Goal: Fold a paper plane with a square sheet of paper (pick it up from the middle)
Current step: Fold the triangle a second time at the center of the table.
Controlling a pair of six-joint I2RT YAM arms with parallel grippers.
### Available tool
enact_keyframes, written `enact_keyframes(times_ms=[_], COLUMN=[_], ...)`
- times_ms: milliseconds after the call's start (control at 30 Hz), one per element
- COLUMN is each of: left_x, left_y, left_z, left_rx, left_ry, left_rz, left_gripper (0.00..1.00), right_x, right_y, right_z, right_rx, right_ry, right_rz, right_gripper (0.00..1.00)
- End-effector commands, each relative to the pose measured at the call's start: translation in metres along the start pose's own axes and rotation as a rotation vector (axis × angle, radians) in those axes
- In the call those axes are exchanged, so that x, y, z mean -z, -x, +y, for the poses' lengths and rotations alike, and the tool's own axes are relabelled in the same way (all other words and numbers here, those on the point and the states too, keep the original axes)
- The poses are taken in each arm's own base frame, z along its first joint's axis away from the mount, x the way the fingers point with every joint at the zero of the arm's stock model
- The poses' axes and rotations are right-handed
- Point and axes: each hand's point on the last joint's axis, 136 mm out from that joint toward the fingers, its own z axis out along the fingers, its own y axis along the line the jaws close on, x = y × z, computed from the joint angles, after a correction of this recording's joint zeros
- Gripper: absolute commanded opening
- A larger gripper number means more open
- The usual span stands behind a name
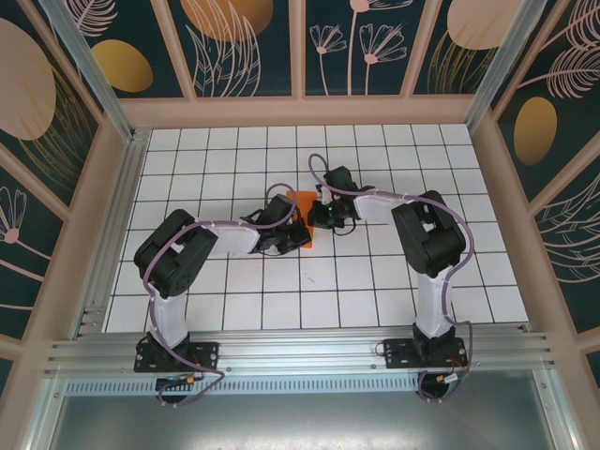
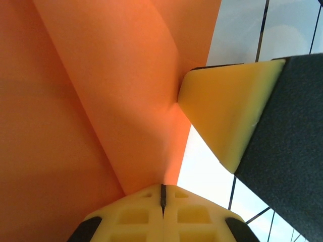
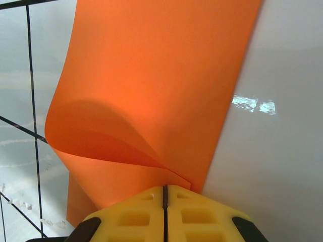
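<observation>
Where the orange paper (image 3: 151, 91) curls, left tool (image 2: 162, 189) and right tool (image 3: 165, 190) pinch it.

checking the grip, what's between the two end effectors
The square sheet of paper: the top view shows it bridging the gap, and the wrist views show the left end effector and right end effector shut on it.

Top view: orange paper (image 1: 300, 199) mostly hidden under left gripper (image 1: 283, 226) and right gripper (image 1: 323, 215); outline and folds unreadable. Wrist views: sheet runs off frame edges.
</observation>
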Motion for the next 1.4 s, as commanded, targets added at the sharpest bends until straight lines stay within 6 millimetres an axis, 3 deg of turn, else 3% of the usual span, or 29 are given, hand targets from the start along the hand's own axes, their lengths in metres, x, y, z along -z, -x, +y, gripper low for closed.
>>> enact_keyframes(times_ms=[0, 367, 733, 833, 1033, 1200, 1367], left_x=[-0.008, -0.008, -0.005, 0.002, 0.043, 0.037, 0.025], left_y=[-0.006, -0.006, -0.004, 0.003, 0.043, 0.049, 0.054], left_z=[0.026, 0.028, 0.023, 0.003, -0.051, -0.032, -0.032], left_rx=[0.032, 0.034, 0.031, 0.024, 0.038, 0.042, 0.036], left_ry=[0.088, 0.093, 0.081, 0.013, -0.221, -0.182, -0.169], left_rz=[0.016, 0.018, 0.012, -0.006, -0.103, -0.111, -0.095], left_gripper=[0.00, 0.00, 0.00, 0.02, 0.08, 0.08, 0.08], right_x=[0.015, 0.010, 0.003, 0.000, -0.006, -0.009, -0.010], right_y=[0.012, 0.013, 0.007, 0.001, -0.011, -0.012, -0.013], right_z=[0.015, -0.016, -0.026, -0.033, -0.042, -0.043, -0.042], right_rx=[0.003, -0.053, -0.067, -0.072, -0.080, -0.081, -0.079], right_ry=[0.033, -0.131, -0.166, -0.188, -0.201, -0.193, -0.183], right_rz=[-0.045, -0.058, -0.028, -0.011, 0.021, 0.026, 0.034], right_gripper=[0.08, 0.07, 0.07, 0.07, 0.07, 0.06, 0.06])
